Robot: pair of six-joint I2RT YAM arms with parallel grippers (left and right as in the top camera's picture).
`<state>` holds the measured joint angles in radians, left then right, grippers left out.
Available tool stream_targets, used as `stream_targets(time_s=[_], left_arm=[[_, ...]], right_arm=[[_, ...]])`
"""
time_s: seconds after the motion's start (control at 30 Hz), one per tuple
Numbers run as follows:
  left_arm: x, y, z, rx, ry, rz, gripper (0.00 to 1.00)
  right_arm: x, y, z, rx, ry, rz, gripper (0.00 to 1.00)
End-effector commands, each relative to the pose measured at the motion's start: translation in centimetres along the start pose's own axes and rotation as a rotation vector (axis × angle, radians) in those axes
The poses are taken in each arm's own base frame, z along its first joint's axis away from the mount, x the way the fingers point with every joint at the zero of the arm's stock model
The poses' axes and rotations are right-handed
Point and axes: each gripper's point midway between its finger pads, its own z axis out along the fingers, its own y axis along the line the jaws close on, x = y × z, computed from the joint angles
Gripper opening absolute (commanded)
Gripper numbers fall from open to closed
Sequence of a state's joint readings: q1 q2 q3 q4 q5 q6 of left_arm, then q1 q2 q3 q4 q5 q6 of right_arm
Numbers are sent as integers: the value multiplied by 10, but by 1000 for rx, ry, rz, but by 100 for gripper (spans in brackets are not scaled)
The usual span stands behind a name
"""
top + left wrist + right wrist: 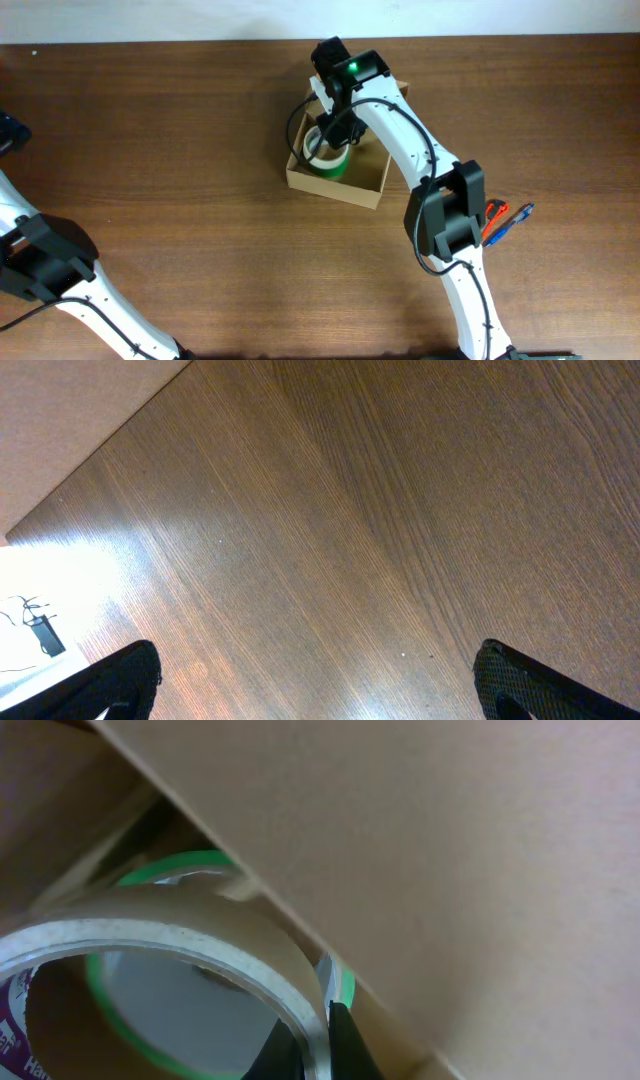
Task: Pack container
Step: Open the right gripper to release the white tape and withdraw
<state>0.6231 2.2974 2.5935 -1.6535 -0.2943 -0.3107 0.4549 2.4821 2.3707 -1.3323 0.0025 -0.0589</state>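
We find the box [334, 191] on the bench [150, 150], at the far side and a little right of centre. The right arm [400, 130] reaches down into it from the near right.

The right jaws are closed almost fully, pinching the thin wall of a tan roll [200, 935] of tape. This roll lies inside the box, over a green roll [180, 865]. A cardboard panel [450, 870] of the box stands close on the right; we cannot tell whether it is flap or wall.

The left jaws stand fully open and hold nothing. They hang over bare bench at the left edge, well apart from the box.

We judge the step in hand to be setting the tan roll into the box. The next move calls for opening the right jaws and lifting straight up, clear of the panel, so the roll is not dragged out. A pair of scissors and a pen lie to the right of the box and may be due for packing.
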Motion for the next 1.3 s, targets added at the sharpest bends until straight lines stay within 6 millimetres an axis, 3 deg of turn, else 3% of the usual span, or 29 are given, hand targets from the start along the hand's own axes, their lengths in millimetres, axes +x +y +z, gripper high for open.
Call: stream_targets(time_s=[0.0, 0.17, 0.3, 0.37, 0.67, 0.8, 0.93, 1.07, 1.27], left_arm=[[0, 4, -9, 8, -15, -22, 100], [0, 4, -9, 8, -15, -22, 100], [0, 4, -9, 8, -15, -22, 100], [0, 4, -9, 8, -15, -22, 100], [0, 4, -9, 8, -15, -22, 100], [0, 4, -9, 8, -15, -22, 100], [0, 4, -9, 8, -15, -22, 100], [0, 4, -9, 8, -15, -22, 100], [0, 4, -9, 8, -15, -22, 100]], right_arm=[[0, -7, 10, 6, 13, 25, 4], [-2, -10, 10, 7, 4, 31, 12], [-2, -10, 10, 8, 2, 30, 32], [-2, -10, 10, 8, 1, 30, 37], [-4, -10, 9, 9, -6, 29, 39], [-12, -11, -4, 14, -41, 29, 41], [-27, -14, -45, 31, -134, 31, 44], [-35, -22, -101, 78, -232, 36, 45], [-11, -31, -179, 140, -298, 60, 45]])
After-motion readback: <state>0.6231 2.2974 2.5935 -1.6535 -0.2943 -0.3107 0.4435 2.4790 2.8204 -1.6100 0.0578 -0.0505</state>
